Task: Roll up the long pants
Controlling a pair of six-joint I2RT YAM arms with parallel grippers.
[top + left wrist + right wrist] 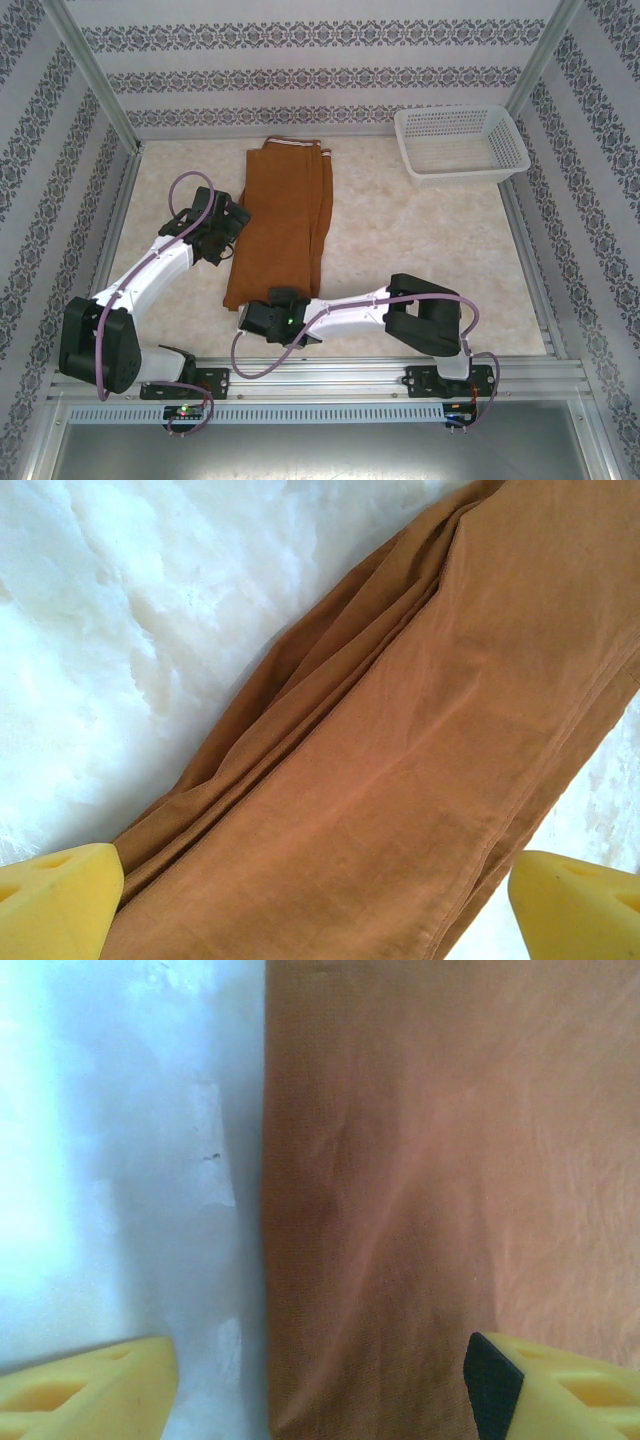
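**Top external view: long pants [283,225] flat on the tabletop [420,270], not rolled, both hands spread wide over the cloth**

Top external shows the rust-brown pants lying as one long narrow strip, one leg folded onto the other. The pale striped waistband [297,146] is at the far end, near the back wall [320,60]. The hem end is at the near side, toward the arm bases. The strip runs slightly slantwise, and a lengthwise fold line shows down its right part. A white mesh basket [460,143] stands in the far right corner, well apart from the pants.

The left hand [222,235] is at the left edge of the strip, about halfway along it. From the left wrist camera, its yellow fingers [55,900] stand far apart at the bottom corners. Between them are layered folds of brown cloth, with bare marbled tabletop to the upper left. Nothing is gripped.

The right hand [262,318] sits at the near hem end. In the right wrist view its fingers [85,1390] are also set well apart. One is over bare tabletop and the other, with a dark pad, is over the cloth, so the hand straddles a straight edge of the pants. It holds nothing. Whether either finger touches the fabric cannot be told.
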